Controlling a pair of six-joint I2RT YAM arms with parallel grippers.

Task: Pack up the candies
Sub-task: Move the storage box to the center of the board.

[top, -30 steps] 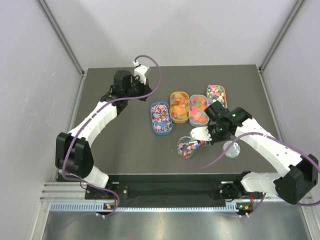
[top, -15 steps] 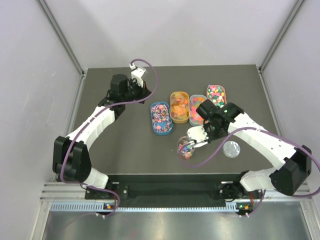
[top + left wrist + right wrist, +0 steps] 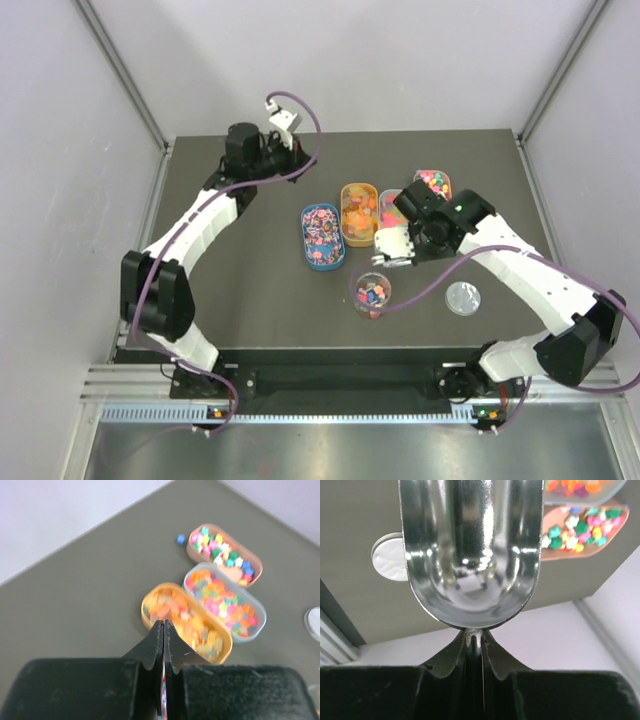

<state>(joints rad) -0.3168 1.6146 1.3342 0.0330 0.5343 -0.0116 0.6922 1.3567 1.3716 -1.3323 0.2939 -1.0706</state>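
Candies (image 3: 372, 294) sit as a small mixed heap in the clear cup (image 3: 373, 276) near the front. The rest fill four oval trays (image 3: 325, 267) behind it. Over the last second the right gripper (image 3: 474, 637), clamped on the scoop (image 3: 472, 555) handle, has swung from the cup back to the trays. The bowl shows bare metal, so a load looks delivered and another scoop seems due. The left gripper (image 3: 163, 630) is pressed shut on nothing, at the back. The lid (image 3: 463, 297) lies apart, so the cup is unsealed.
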